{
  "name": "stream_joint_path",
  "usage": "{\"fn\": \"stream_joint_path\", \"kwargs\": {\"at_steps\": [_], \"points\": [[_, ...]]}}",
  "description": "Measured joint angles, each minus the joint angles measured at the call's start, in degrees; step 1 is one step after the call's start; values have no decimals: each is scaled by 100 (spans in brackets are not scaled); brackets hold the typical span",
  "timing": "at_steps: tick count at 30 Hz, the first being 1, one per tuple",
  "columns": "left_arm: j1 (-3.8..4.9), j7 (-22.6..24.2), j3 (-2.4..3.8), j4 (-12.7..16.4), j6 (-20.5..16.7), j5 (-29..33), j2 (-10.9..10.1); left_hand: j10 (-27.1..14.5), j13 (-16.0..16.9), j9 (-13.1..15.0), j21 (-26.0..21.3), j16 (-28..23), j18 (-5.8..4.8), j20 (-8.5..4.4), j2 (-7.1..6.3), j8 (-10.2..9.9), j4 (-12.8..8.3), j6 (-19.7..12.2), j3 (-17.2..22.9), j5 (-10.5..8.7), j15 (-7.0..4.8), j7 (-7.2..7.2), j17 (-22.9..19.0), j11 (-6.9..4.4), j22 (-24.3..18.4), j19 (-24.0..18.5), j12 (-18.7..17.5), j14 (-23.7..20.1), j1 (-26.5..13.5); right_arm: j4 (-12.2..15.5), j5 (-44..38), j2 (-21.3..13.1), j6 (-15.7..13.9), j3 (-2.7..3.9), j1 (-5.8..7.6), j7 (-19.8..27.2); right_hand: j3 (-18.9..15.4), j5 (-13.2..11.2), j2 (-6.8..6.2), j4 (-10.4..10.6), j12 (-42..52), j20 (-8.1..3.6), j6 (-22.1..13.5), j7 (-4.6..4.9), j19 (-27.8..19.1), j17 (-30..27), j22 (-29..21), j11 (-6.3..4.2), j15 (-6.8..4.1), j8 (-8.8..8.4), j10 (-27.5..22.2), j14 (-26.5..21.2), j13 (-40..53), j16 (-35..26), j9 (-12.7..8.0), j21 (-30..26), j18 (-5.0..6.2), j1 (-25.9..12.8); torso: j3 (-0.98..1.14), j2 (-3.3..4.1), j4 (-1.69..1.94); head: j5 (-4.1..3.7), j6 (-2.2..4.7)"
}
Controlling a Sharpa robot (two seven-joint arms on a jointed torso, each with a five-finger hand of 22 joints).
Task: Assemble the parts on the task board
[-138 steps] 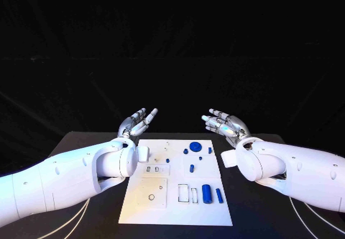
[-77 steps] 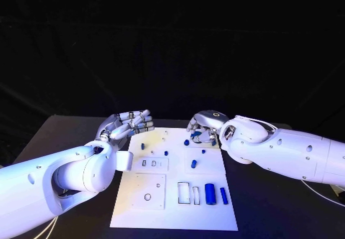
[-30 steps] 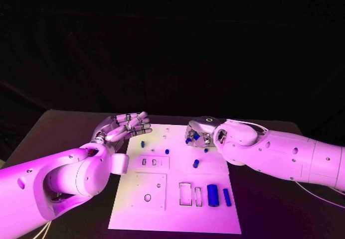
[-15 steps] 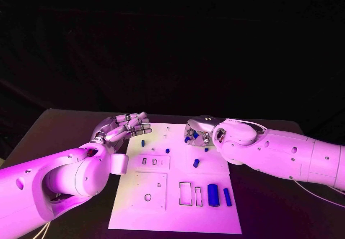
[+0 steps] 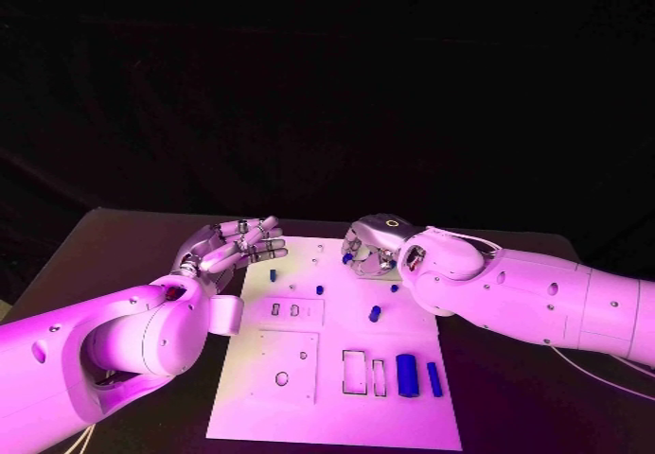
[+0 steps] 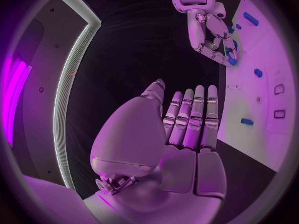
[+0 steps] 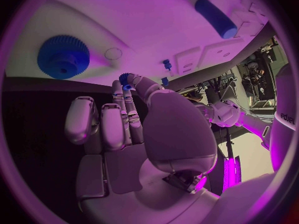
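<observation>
The white task board [image 5: 327, 402] lies in the middle of the black table. My right hand [image 5: 368, 251] hovers over its far end and pinches a small blue gear [image 7: 126, 78] between thumb and fingertip. On the board just beyond those fingers lies a large blue gear [image 7: 62, 56]. My left hand [image 5: 232, 243] is turned sideways with fingers apart, holding nothing, just off the board's far left corner. The left wrist view looks past that hand [image 6: 181, 129] to the right hand [image 6: 209, 32] across the board [image 6: 249, 104].
Several small blue pegs [image 5: 320, 288] stand mid-board, and a thick blue cylinder [image 5: 408, 368] and a thinner one [image 5: 434, 378] lie by the rectangular slots [image 5: 354, 371] at the near right. Bare black table [image 5: 123, 246] surrounds the board.
My right hand came down from a raised, spread pose to the board's far end, closed its fingers on the small blue gear and lifted slightly. The left hand stayed turned sideways.
</observation>
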Motion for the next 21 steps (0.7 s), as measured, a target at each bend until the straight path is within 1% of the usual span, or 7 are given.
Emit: {"fn": "stream_joint_path", "kwargs": {"at_steps": [5,7,11,18,21], "points": [[0,-2,0,-3,6,0,3,0,0,0,0,-13,0,0,3,0,0,0,0,0,0,0,0,0,0,0,0,0,3,-142,-4,161,-221,10,12,-27,0,0,0,0,-6,0,0,0,0,10,5,12,0,-2,11,0,-12,23,4,0,2,-1,-5,9,8,10,20],[0,-3,0,-3,10,0,5,0,0,0,0,-38,0,0,16,0,0,0,0,0,0,0,0,0,0,0,0,0,16,-208,-5,233,-298,17,18,-39,16,0,-1,16,-12,0,-1,0,0,16,13,21,0,-5,20,0,-14,33,6,0,-76,-1,-7,11,8,12,24],[0,-5,0,-5,15,0,9,0,0,0,0,-39,0,0,22,0,0,0,0,0,0,0,-1,0,-1,0,0,0,22,-315,-5,361,-414,24,26,-59,23,0,-1,23,-12,0,-3,2,-1,22,25,21,0,-12,20,0,-19,33,10,0,-76,-1,-8,16,15,13,34],[1,-9,0,-8,22,0,21,0,0,0,0,-39,-1,0,22,0,0,0,0,0,0,0,-1,0,-1,0,0,0,22,-520,0,596,-510,29,31,-68,22,-1,-3,23,-21,20,-7,6,19,36,42,21,0,-24,19,0,-19,33,10,27,-76,-3,-11,25,26,24,44],[1,-11,0,-8,26,0,26,0,0,0,0,-39,0,0,22,0,0,0,0,0,0,0,-1,0,-1,0,0,0,22,-605,2,678,-513,29,31,-74,32,-2,-33,33,-22,20,-8,6,19,36,42,21,0,-24,19,0,-17,55,10,27,-75,-33,-12,27,31,32,49]]}}
